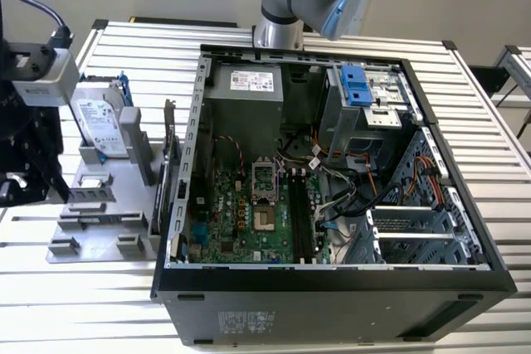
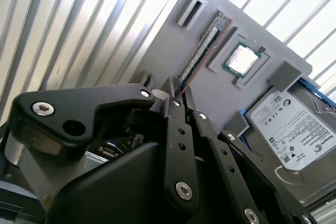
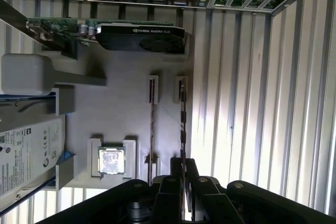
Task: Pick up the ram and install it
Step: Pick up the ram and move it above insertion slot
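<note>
The ram (image 2: 202, 51) is a thin dark stick held on edge in my gripper above a grey parts tray (image 2: 173, 56). In both wrist views my gripper (image 2: 179, 88) sits at one end of the stick, its black fingers pressed on either side of it. In the first wrist view the ram (image 3: 182, 121) runs along the tray's outer edge into my gripper (image 3: 184, 165), and a second thin stick (image 3: 152, 129) stands parallel beside it. In the exterior view the arm's wrist (image 1: 25, 147) hangs over the tray (image 1: 91, 230) at the exterior view's left.
On the tray also sit a square silver processor chip (image 2: 241, 59), a silver hard drive (image 2: 294, 129) in a blue bracket and a graphics card (image 3: 142, 38). The open computer case (image 1: 332, 279) with its motherboard (image 1: 249, 213) lies to the exterior view's right of the tray.
</note>
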